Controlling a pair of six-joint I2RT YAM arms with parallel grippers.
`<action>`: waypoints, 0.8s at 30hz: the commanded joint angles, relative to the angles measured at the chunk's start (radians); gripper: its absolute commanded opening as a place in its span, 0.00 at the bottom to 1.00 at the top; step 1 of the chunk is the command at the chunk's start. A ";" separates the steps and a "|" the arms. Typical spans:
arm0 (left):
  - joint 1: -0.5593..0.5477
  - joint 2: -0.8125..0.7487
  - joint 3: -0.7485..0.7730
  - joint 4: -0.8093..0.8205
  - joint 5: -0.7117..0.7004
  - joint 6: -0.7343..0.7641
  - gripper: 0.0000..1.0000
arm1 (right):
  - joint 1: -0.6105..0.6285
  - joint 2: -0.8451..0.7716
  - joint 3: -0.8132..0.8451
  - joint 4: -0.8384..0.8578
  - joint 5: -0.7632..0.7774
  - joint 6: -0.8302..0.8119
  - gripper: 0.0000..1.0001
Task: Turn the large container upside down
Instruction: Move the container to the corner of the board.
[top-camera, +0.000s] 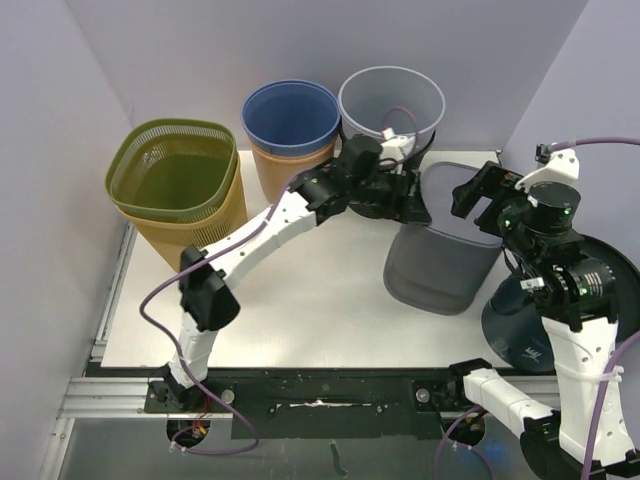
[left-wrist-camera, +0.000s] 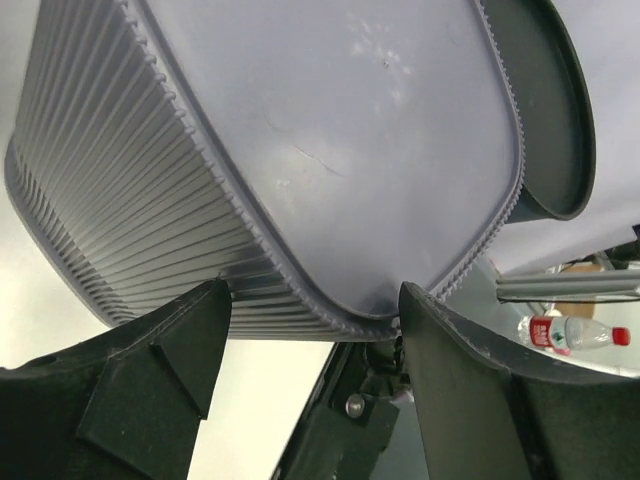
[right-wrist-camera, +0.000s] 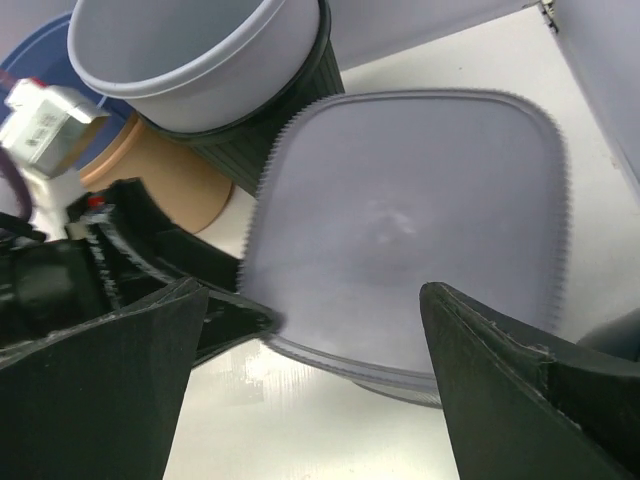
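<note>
Left gripper (left-wrist-camera: 312, 295): fingers spread, set either side of one rounded corner of the base of the large container (top-camera: 440, 268). One finger appears to touch the ribbed edge; a firm pinch cannot be confirmed.

Right gripper (right-wrist-camera: 312, 290): fingers wide apart, poised over the flat base, gripping nothing.

The container sits between the two grippers on the white table (top-camera: 300, 300), tipped so its flat base faces both wrist cameras.

Just behind the left gripper stands a pale grey bin (top-camera: 390, 100), nested in a black ribbed one. Further to the left are a blue bin (top-camera: 290, 115), then a green mesh basket (top-camera: 175, 175) stacked in a tan one. A water bottle (left-wrist-camera: 565, 333) lies beyond the left fingers.
</note>
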 joint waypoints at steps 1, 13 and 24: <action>-0.049 0.085 0.267 -0.083 0.082 0.124 0.67 | 0.008 -0.035 0.047 -0.032 0.061 -0.007 0.92; 0.175 -0.429 -0.362 0.128 0.027 0.064 0.68 | 0.010 0.016 -0.021 -0.140 -0.303 -0.169 0.91; 0.307 -0.554 -0.516 0.129 0.044 0.045 0.68 | 0.027 0.066 -0.106 -0.128 -0.205 -0.148 0.91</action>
